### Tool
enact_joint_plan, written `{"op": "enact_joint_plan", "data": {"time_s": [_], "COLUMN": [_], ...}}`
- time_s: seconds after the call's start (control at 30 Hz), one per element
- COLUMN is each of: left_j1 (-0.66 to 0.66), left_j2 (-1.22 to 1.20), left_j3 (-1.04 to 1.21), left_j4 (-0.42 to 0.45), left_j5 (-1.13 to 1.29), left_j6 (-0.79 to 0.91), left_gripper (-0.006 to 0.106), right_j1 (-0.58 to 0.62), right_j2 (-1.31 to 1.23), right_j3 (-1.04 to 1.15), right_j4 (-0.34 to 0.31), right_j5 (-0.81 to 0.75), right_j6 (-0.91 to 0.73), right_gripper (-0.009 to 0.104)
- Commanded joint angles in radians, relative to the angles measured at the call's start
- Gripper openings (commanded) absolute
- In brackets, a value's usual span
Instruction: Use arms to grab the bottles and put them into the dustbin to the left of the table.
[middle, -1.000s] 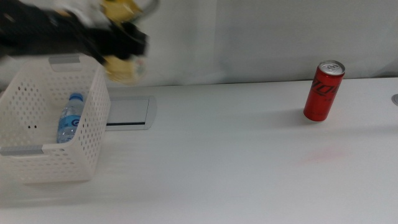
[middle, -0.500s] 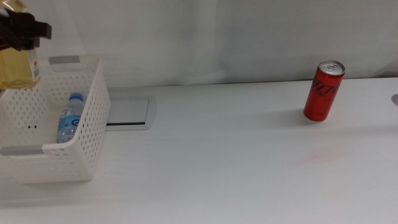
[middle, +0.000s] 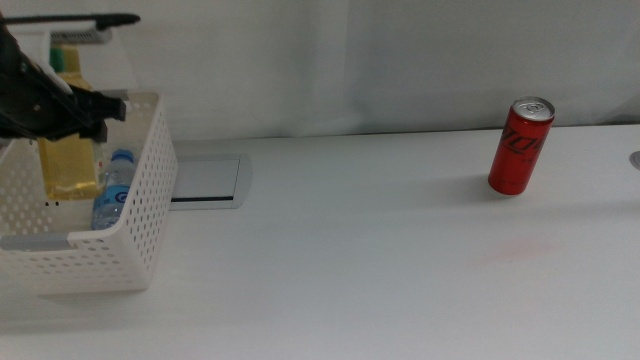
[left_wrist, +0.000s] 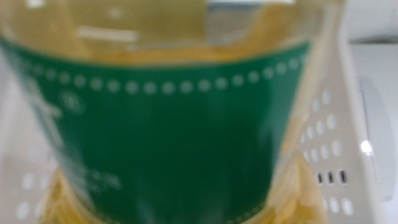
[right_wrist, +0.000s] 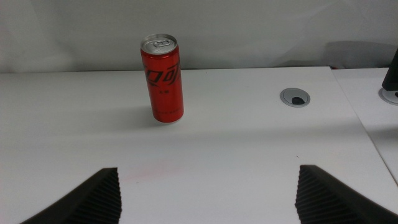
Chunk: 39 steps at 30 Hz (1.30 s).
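Bin (middle: 120, 250) at far left edge of worktop (middle: 350, 260), grey panel (middle: 205, 180) just beside its right wall. Left tool (middle: 70, 112) over bin opening, clenched on yellow bottle (middle: 68, 165), bottle upright and lowered inside the walls; fills left wrist view (left_wrist: 168, 124). Water bottle (middle: 112, 192) lying in bin, beside yellow one. Can (middle: 520, 146) upright near back right, well apart from bin; wide bare worktop between. Right tool (right_wrist: 208, 193) released, jaws spread wide, high and well back from can (right_wrist: 163, 78). Cable port (right_wrist: 295, 97) right of can.
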Motion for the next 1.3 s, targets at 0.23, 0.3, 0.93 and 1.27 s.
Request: {"op": "enact_joint_plan", "data": {"time_s": [0.23, 0.3, 0.93, 1.27], "left_j1": [0.007, 0.007, 0.007, -0.009], "left_j2": [0.113, 0.128, 0.137, -0.027], "left_j3": [-0.016, -0.016, -0.016, -0.016], "left_j4": [0.001, 0.001, -0.026, -0.033], "left_j5": [-0.039, -0.039, -0.067, -0.089], "left_j6": [-0.040, -0.040, -0.069, -0.024], "left_gripper": [-0.003, -0.003, 0.093, 0.093], "right_j1": [-0.001, -0.001, -0.001, -0.001], "right_j2": [-0.004, -0.004, -0.004, 0.018], "right_j3": [-0.002, -0.002, -0.002, -0.002], "right_j4": [-0.017, -0.017, -0.055, -0.082], "right_j5": [-0.008, -0.008, -0.008, -0.014], "right_j6": [-0.007, -0.007, -0.007, -0.077], "right_gripper": [0.076, 0.076, 0.076, 0.076]}}
